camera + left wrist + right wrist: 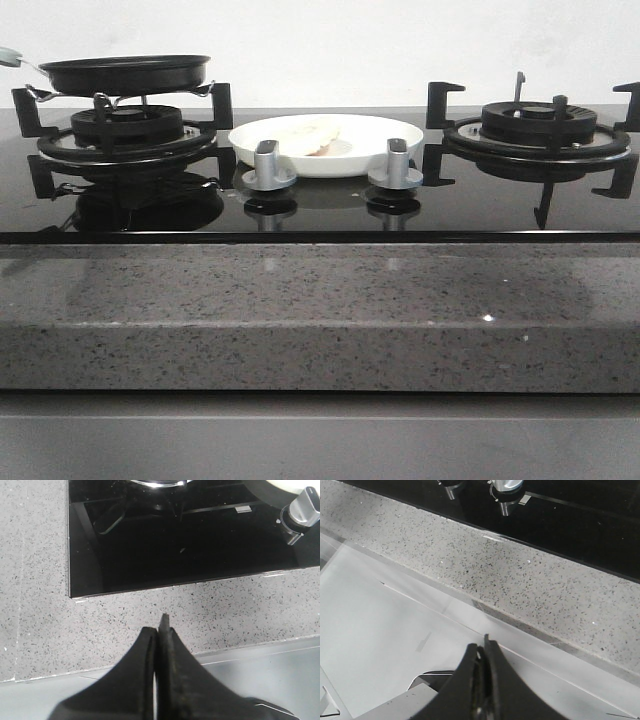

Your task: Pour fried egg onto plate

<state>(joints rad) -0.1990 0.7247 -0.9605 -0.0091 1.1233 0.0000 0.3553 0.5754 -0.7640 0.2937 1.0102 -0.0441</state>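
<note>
A speckled grey counter (300, 310) carries a glossy black hob (330, 205) with a burner at each end, a black pan (125, 72) resting on the left burner (125, 135) and two silver knobs (271, 165) at the front. Between the burners sits the white plate (370, 135), and on it lies the pale fried egg (305, 133), toward the pan side. The left gripper (161, 630) hangs over the counter's front edge and the right gripper (484, 647) over the grey surface below it, each with its fingers pressed together, holding and touching nothing.

Each wrist view shows a matte black tool, left (159, 630) and right (483, 652), with two smooth fingers tapering to narrow tips.
</note>
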